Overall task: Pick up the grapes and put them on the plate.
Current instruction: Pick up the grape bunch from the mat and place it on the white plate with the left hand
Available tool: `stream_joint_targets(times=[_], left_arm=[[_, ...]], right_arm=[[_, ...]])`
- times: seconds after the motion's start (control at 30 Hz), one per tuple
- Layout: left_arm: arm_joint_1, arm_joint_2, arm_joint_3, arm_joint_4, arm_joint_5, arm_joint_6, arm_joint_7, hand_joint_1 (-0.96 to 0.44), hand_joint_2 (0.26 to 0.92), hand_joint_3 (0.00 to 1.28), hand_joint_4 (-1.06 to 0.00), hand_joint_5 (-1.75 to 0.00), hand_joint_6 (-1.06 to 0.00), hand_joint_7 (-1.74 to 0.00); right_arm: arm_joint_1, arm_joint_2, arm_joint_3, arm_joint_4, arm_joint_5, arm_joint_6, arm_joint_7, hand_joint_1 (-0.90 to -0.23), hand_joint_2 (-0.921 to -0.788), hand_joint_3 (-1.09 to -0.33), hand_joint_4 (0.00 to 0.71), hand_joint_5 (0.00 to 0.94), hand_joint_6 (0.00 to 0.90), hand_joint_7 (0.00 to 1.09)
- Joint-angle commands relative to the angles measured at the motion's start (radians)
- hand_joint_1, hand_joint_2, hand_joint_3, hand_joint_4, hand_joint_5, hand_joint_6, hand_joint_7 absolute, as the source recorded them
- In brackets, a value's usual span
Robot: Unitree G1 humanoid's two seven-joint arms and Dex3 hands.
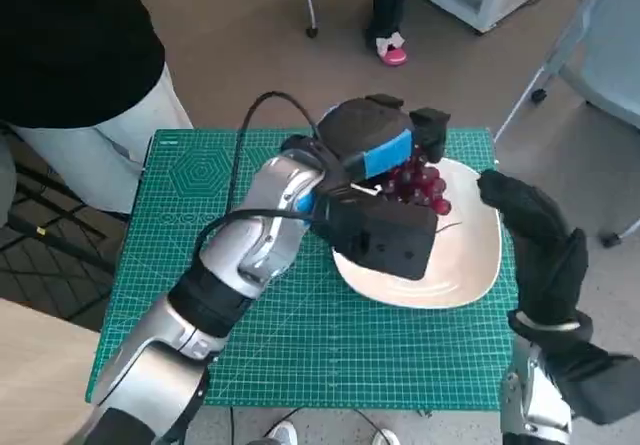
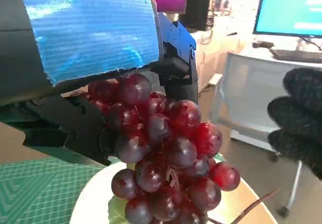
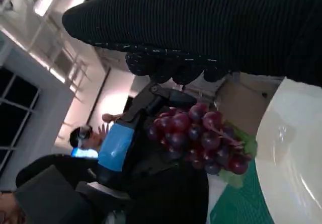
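Left hand [image 2: 95, 58] gripping the grapes [image 2: 166, 153], bunch hanging lengthwise down over the plate [image 1: 470, 265]; right hand [image 1: 540, 235] empty, fingers loosely apart.

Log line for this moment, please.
left hand: holds grapes over plate | right hand: open beside plate | grapes not released

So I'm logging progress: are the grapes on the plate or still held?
Still held. The left hand grips the grapes by the top, and the bunch hangs over the plate; whether its lowest grapes touch cannot be told.
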Motion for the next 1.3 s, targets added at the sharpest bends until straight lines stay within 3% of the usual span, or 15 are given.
stream_joint_targets(times=[0.03,0.23,0.43,0.5,0.57,0.6,0.73,0.83,1.03,1.3], left_arm=[[-0.047,-0.025,-0.002,0.044,-0.011,-0.020,0.020,0.00,0.920,0.24,-0.46,-1.39,-0.47,-1.36],[-0.070,-0.043,-0.009,0.097,-0.010,-0.023,0.024,0.00,0.921,0.19,-0.51,-1.45,-0.54,-1.15],[-0.084,-0.065,-0.002,0.150,-0.027,-0.013,0.016,0.02,0.918,0.19,-0.52,-1.36,-0.51,-1.25],[-0.086,-0.071,0.002,0.163,-0.037,-0.011,0.010,0.13,0.892,0.24,-0.53,-1.36,-0.49,-0.98],[-0.086,-0.076,0.006,0.182,-0.052,-0.014,0.000,0.26,0.856,0.29,-0.56,-1.36,-0.51,-0.56],[-0.086,-0.079,0.009,0.196,-0.061,-0.017,-0.007,0.25,0.845,0.28,-0.53,-1.27,-0.50,-0.40],[-0.084,-0.083,0.010,0.266,-0.090,-0.058,-0.021,-0.08,0.843,0.14,-0.24,-0.49,-0.34,-0.11],[-0.087,-0.078,0.008,0.306,-0.102,-0.097,-0.019,-0.29,0.856,0.08,-0.11,-0.16,-0.24,-0.03],[-0.081,-0.072,0.016,0.370,-0.116,-0.161,0.022,-0.42,0.885,0.04,-0.06,-0.02,-0.18,0.00],[-0.068,-0.068,0.030,0.432,-0.121,-0.223,0.102,-0.46,0.918,0.04,-0.06,0.00,-0.18,-0.01]], right_arm=[[0.034,-0.005,-0.008,0.003,-0.017,-0.002,-0.022,-0.610,-0.921,-0.842,0.393,0.002,0.147,0.24],[0.041,-0.004,-0.009,0.001,-0.020,-0.004,-0.039,-0.613,-0.921,-0.834,0.395,0.002,0.165,0.21],[0.046,-0.001,-0.006,-0.002,-0.026,-0.006,-0.051,-0.615,-0.921,-0.834,0.396,0.001,0.171,0.20],[0.046,-0.001,-0.005,-0.002,-0.027,-0.006,-0.053,-0.616,-0.921,-0.834,0.396,0.001,0.173,0.19],[0.045,0.000,-0.004,-0.002,-0.026,-0.005,-0.053,-0.616,-0.921,-0.834,0.396,0.001,0.175,0.19],[0.044,0.000,-0.004,-0.001,-0.025,-0.004,-0.052,-0.616,-0.921,-0.834,0.396,0.001,0.176,0.19],[0.041,0.003,-0.001,0.004,-0.018,-0.002,-0.047,-0.616,-0.921,-0.834,0.396,0.001,0.179,0.18],[0.038,0.004,0.003,0.007,-0.017,0.000,-0.046,-0.619,-0.921,-0.833,0.396,0.001,0.181,0.18],[0.030,0.006,0.010,0.014,-0.019,0.000,-0.044,-0.624,-0.921,-0.834,0.395,0.000,0.183,0.17],[0.021,0.005,0.018,0.023,-0.020,0.000,-0.042,-0.625,-0.921,-0.836,0.393,0.000,0.185,0.17]])
